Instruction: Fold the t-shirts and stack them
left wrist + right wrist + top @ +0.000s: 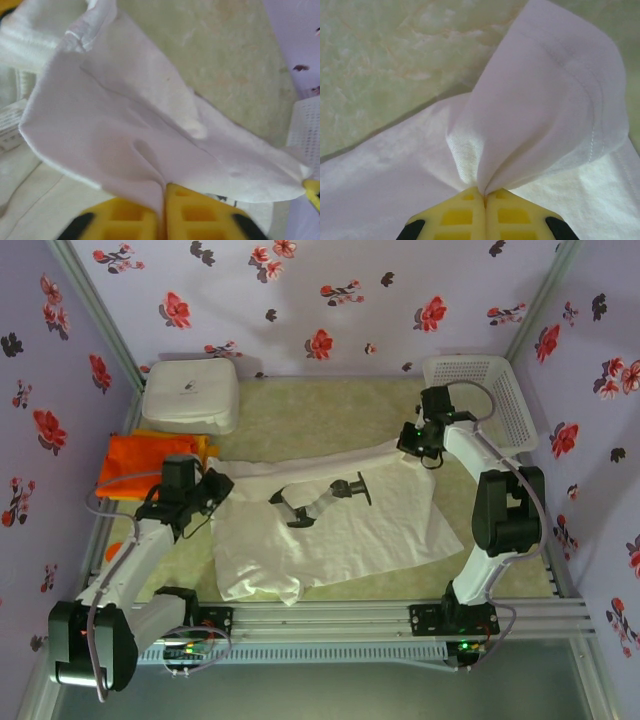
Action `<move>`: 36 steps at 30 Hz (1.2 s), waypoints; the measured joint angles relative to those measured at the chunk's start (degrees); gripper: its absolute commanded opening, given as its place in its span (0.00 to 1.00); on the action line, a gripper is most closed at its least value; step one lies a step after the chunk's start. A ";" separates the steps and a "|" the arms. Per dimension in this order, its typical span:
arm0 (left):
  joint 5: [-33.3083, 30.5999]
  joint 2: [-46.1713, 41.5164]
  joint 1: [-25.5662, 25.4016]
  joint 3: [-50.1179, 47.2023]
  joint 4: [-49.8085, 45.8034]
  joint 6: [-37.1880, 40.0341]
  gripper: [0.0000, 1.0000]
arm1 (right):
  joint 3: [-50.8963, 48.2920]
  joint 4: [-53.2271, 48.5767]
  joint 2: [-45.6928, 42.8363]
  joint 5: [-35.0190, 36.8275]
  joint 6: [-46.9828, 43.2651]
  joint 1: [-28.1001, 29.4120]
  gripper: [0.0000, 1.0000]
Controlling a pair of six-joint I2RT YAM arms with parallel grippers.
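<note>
status entry, t-shirt folding, judged early to middle stage. item one: off-white t-shirt (340,530), at the centre of the pale green marbled table (300,410), lying mostly flat with its black chest print (320,500) face up; lower hem rumpled toward 6 o'clock; far edge raised off the table as a taut ridge running from 9 o'clock to 2 o'clock between the two arms. left gripper (213,487), at the shirt's 9 o'clock corner: in the left wrist view its yellow fingers (190,215) sit pressed close together with a fold of the white cloth drawn into the seam between them. right gripper (425,450), at the shirt's 2 o'clock corner: in the right wrist view its yellow fingers (455,215) are shut tight, a bunched hem pinched between them. item two: orange t-shirt (140,462), already folded, at 9 o'clock on the table beside the left arm, apart from the spread shirt; a sliver of what looks like a yellow t-shirt (207,447) shows at its edge, order in the pile uncertain. other stock: white rounded box (190,395) at 10 o'clock, white mesh basket (485,390) at 2 o'clock. done, by appearance: two shirts folded and piled. outstanding: first fold of the off-white shirt not yet laid down, later folds, and placing it on the pile.
</note>
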 measured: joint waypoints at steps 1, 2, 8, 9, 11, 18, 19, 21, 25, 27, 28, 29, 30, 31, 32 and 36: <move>-0.20 -0.22 -0.07 -0.74 -0.24 -0.28 0.40 | -0.17 -0.52 0.00 0.15 -0.02 0.11 0.13; -0.52 -0.57 -0.07 -1.31 -0.85 -0.50 0.44 | -0.26 -1.44 0.00 0.44 -0.13 0.26 0.24; -3.28 -6.40 -0.07 -2.49 -7.52 0.81 0.56 | -3.98 -5.11 -4.24 3.74 -0.20 1.66 0.62; -3.54 -7.48 -0.07 -2.47 -8.57 1.05 0.56 | -4.79 -5.88 -5.73 4.44 -0.07 2.12 0.63; -3.93 -10.14 -0.22 -2.45 -11.10 1.51 0.57 | -6.75 -7.02 -9.49 5.73 0.22 3.91 0.63; -4.59 -15.78 -0.63 -2.75 -15.41 2.21 0.57 | -16.50 -5.84 -15.28 5.62 3.80 9.51 0.57; -4.61 -16.06 -0.70 -2.99 -15.63 2.21 0.57 | -18.14 -5.35 -14.64 5.40 4.68 9.53 0.56; -4.66 -16.20 -0.70 -3.58 -15.72 2.27 0.57 | -20.87 -4.42 -12.90 5.40 6.29 9.51 0.53; -4.87 -15.56 -0.74 -4.63 -16.13 2.67 0.57 | -25.29 -2.75 -11.39 6.34 9.81 9.25 0.50; -5.20 -14.62 -0.85 -4.63 -15.98 3.10 0.57 | -26.51 -1.99 -11.39 6.78 11.43 8.50 0.48; -5.25 -13.92 -0.92 -4.63 -15.85 3.43 0.57 | -27.19 -1.38 -11.45 7.06 12.24 7.69 0.48; -5.27 -13.16 -0.96 -4.61 -15.56 3.72 0.57 | -27.89 -0.85 -11.56 7.41 13.11 6.62 0.48; -5.27 -12.41 -0.98 -4.57 -15.23 3.89 0.57 | -28.41 -0.59 -11.93 7.65 13.84 5.64 0.48; -5.27 -11.34 -1.03 -4.37 -14.82 4.00 0.57 | -29.07 -0.02 -12.79 7.98 14.78 4.48 0.47; -5.29 -10.12 -1.09 -4.02 -14.34 4.13 0.57 | -29.83 0.50 -13.86 8.68 15.52 3.43 0.47; -5.49 -4.68 -1.57 -1.29 -11.82 5.29 0.57 | -32.20 1.03 -17.84 10.80 18.12 1.07 0.50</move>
